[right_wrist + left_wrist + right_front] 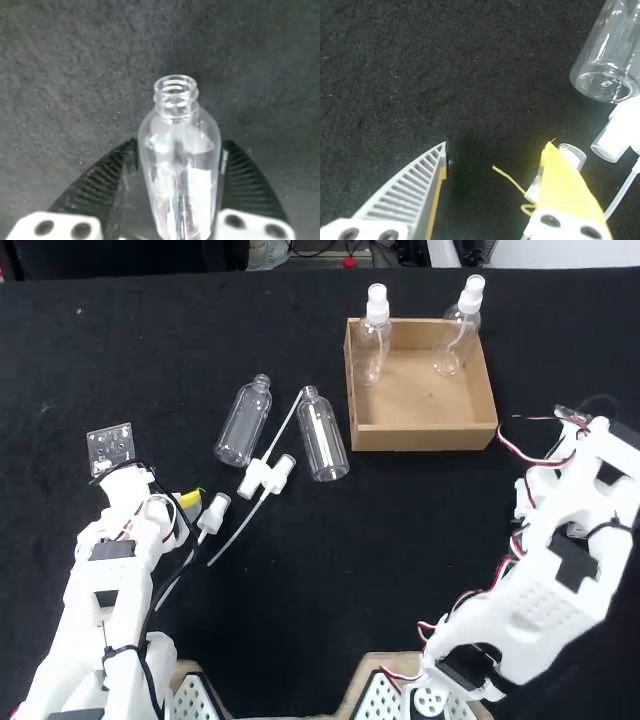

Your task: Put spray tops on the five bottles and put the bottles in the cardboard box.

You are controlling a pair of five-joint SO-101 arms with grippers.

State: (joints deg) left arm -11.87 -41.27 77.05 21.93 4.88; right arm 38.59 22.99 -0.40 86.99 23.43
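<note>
High view: left end effector (190, 502) sits beside a spray top (214, 510). Left wrist view: its fingers (415, 200) are spread, with the spray top just outside the yellow one. Right wrist view: right end effector (179, 147) pinches an uncapped bottle (176, 100).

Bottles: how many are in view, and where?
5 bottles. Two with spray tops stand in the cardboard box; two open ones lie on the table beside it; one bottle, also open, is in the right gripper.
</note>
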